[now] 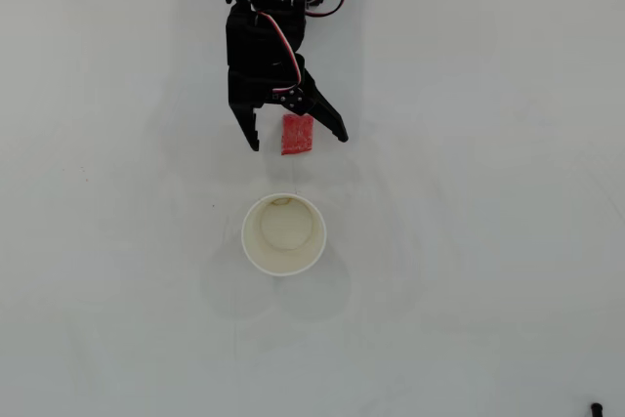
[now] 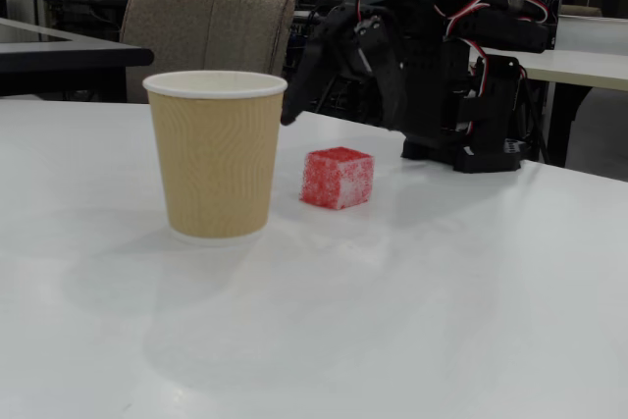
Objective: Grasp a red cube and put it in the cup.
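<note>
The red cube [image 1: 297, 134] [image 2: 337, 178] sits on the white table, a short way from the cup. The cup [image 1: 283, 233] [image 2: 215, 154] stands upright, tan-walled with a white rim, and its cream inside holds nothing. My black gripper [image 1: 298, 142] [image 2: 339, 115] is open wide. In the overhead view its two fingers straddle the cube, one on each side. The fixed view shows the fingertips [image 2: 287, 119] hanging above the cube's top, not touching it.
The arm's base [image 2: 476, 139] stands on the table behind the cube. A padded chair [image 2: 206, 22] and dark tables lie beyond the far edge. A small black object [image 1: 596, 405] sits at the overhead view's bottom right corner.
</note>
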You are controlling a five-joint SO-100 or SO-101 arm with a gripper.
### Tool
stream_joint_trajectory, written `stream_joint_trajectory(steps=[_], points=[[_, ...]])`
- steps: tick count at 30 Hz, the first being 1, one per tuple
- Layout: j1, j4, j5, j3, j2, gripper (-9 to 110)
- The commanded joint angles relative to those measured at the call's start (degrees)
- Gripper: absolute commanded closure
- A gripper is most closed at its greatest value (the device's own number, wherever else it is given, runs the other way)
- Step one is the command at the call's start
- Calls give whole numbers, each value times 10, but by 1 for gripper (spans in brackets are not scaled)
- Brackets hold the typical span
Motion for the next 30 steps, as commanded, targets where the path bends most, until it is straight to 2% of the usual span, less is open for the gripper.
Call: stream_joint_trajectory(steps=[1,6,30], points=[[-3,21,-6,40,-4,54],[-16,39,-6,40,-20,54],[-29,-143,-5,-86,-367,54]])
